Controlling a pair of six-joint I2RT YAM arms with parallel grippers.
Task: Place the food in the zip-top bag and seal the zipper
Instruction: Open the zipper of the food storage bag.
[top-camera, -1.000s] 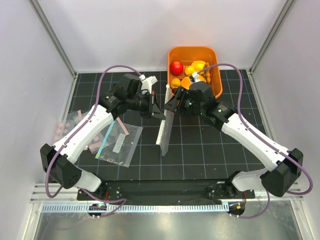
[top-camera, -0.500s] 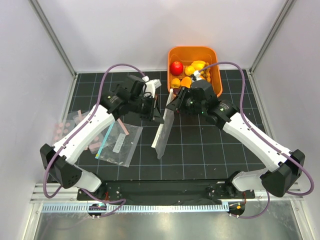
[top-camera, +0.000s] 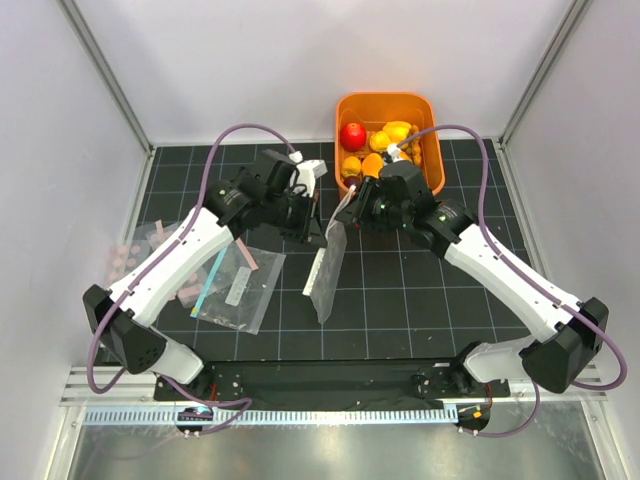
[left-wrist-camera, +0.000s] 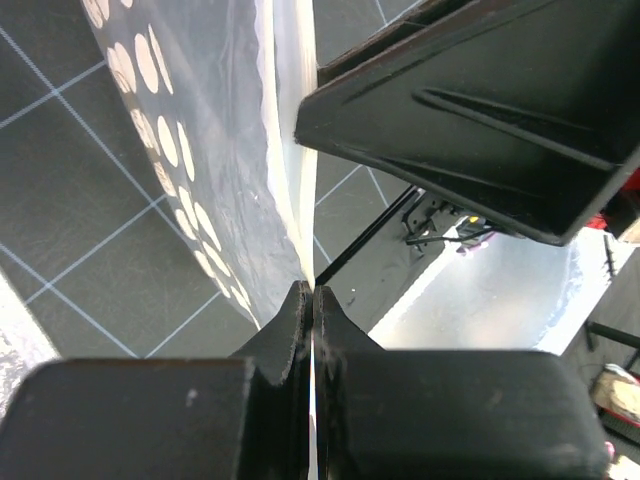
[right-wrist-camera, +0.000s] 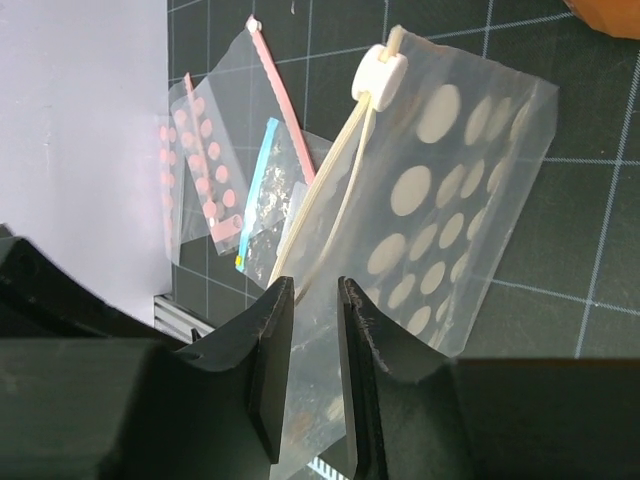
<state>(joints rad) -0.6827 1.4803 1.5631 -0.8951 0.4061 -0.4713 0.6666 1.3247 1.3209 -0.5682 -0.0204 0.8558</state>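
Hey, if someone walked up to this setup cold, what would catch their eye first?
The dotted zip-top bag is held up on edge mid-table, its rim pinched in the shut left hand, with the right hand, jaws slightly apart, at its mouth. Behind it, at the far edge, the orange basket glows with toy food, a red apple brightest.

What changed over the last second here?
The right gripper narrowed its jaws around the mouth edge of the zip-top bag, though a gap remains. The hanging bag drifted slightly leftward. Unchanged: the left gripper shut on the bag, the food in the orange basket.
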